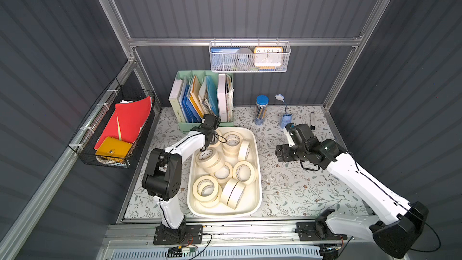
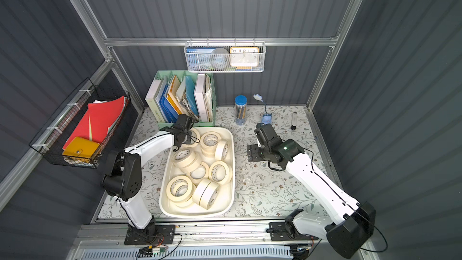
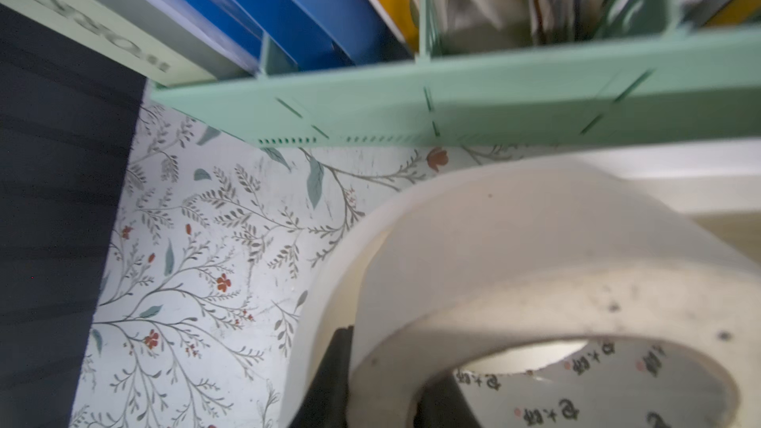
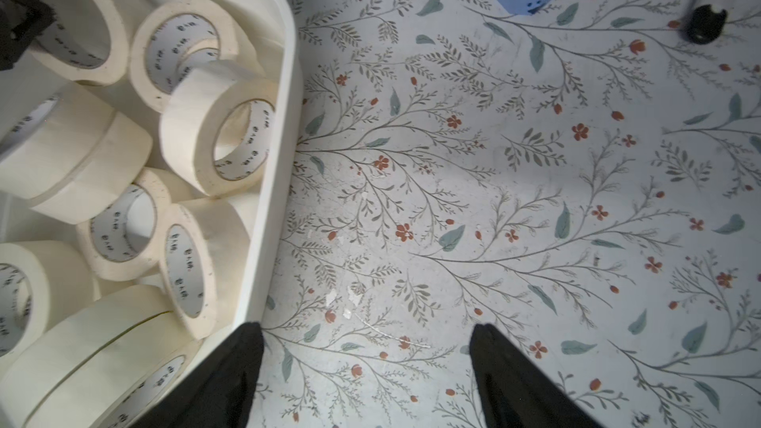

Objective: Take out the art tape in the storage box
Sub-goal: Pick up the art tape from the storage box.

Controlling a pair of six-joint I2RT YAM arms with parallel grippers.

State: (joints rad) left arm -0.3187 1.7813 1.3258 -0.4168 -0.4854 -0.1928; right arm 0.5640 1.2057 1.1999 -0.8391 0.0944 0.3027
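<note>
Left end effector [image 3: 385, 389] is clenched on one art tape roll [image 3: 535, 240], one finger inside the core and one outside, at the far left corner of the storage box [image 1: 250, 203]. The remaining art tape [image 1: 233, 192] lies heaped inside the box. Right end effector [image 4: 365, 335] is released and empty, jaws wide, above the tabletop [image 4: 535, 199] just right of the box.

Four views, one scene
From 6 o'clock we look steeply down in both top views; wrist views sit close at the storage box [image 1: 250, 203]: left at 11 o'clock, right at 3 o'clock.
</note>
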